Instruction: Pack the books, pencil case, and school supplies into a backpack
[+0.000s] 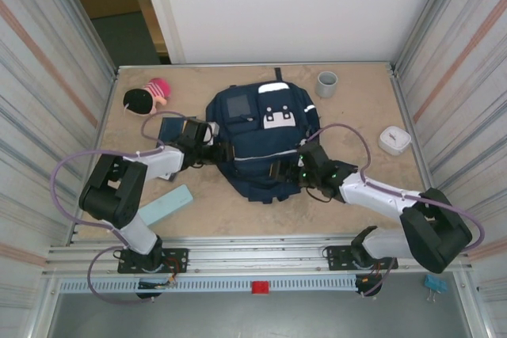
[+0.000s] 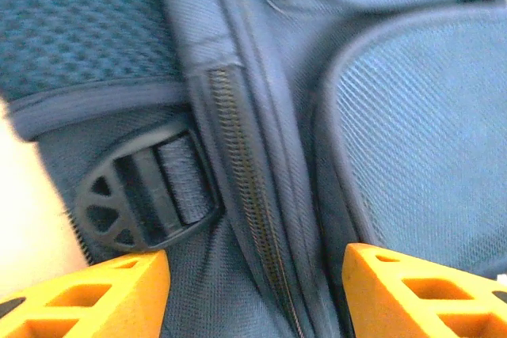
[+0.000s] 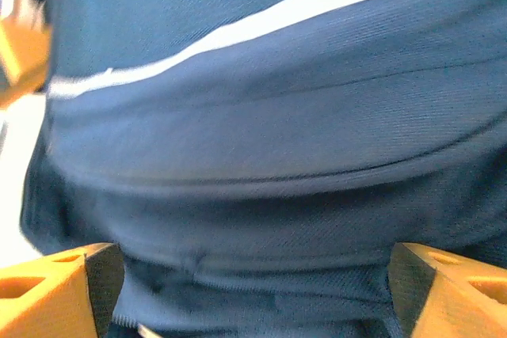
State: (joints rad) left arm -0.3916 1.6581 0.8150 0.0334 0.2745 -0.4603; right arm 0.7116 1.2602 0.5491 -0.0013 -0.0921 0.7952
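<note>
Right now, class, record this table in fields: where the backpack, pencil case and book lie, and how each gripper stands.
Backpack: large navy-blue fabric backpack, flat at mid-table.
Pencil case: long pale mint-green case, on the table near-left of the backpack, apart from it.
Book: thin dark navy book, left of the backpack, beside the left arm.
Left gripper: open, fingers astride the backpack's zipper, by a black plastic strap buckle.
Right gripper: open, over fabric below a white stripe.
Others: grey cup, far side; rounded white box, right.
</note>
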